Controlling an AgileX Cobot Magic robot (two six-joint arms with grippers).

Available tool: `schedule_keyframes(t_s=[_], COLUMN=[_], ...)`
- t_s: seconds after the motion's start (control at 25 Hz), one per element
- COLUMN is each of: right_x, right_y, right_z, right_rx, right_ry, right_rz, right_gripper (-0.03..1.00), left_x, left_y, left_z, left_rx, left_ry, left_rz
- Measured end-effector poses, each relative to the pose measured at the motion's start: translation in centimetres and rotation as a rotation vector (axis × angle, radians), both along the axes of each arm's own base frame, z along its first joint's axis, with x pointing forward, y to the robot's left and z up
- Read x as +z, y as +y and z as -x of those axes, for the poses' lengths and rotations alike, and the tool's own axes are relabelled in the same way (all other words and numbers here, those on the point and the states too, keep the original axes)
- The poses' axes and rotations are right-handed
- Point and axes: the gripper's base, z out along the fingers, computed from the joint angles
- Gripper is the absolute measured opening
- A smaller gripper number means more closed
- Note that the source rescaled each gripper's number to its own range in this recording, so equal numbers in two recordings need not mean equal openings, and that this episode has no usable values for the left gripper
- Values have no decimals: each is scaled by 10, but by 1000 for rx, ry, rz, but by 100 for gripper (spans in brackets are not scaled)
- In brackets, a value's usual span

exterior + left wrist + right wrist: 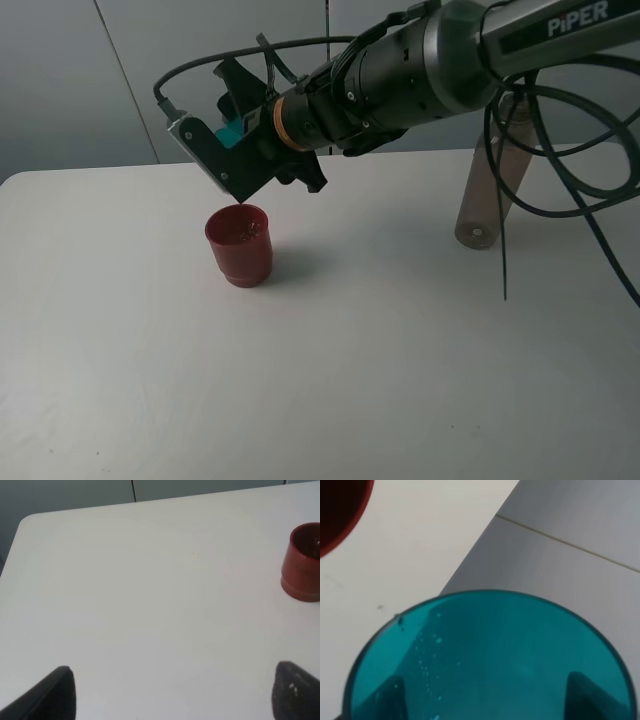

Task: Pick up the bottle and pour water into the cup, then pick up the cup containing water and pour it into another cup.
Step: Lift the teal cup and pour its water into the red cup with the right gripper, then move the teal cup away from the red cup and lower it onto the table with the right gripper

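Pouring is where I am judging us to be: I am holding the teal cup (pixel 234 130) tipped over the red cup (pixel 240 244), with my right end effector (pixel 238 140) clenched on it. The red cup is standing upright on the surface (pixel 380 350), directly below the teal rim. Off to the right, the bottle (pixel 489 190) is standing well apart, partly behind cables. My left end effector (pixel 170 692) is sitting released, holding nothing. The risk: the teal rim is hanging near the red cup's far edge, so any drift could be sending water onto the surface. I am not making out any stream, and the wrist view is showing only droplets inside the teal cup.
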Motion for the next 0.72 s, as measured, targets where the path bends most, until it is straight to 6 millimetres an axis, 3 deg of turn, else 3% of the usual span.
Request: schedule_keyframes(t_s=[0.24, 0.48, 0.72], right_x=[-1, 1, 13], right_y=[5, 7, -27], right_z=[5, 7, 0], right_rx=[-23, -168, -336], right_ry=[124, 440, 673], right_rz=[-120, -470, -849], right_gripper=[9, 9, 9], left_x=[0, 0, 0], left_y=[0, 0, 0], left_z=[0, 0, 0], left_rx=[0, 0, 0], left_ry=[0, 0, 0], left_rz=[0, 0, 0])
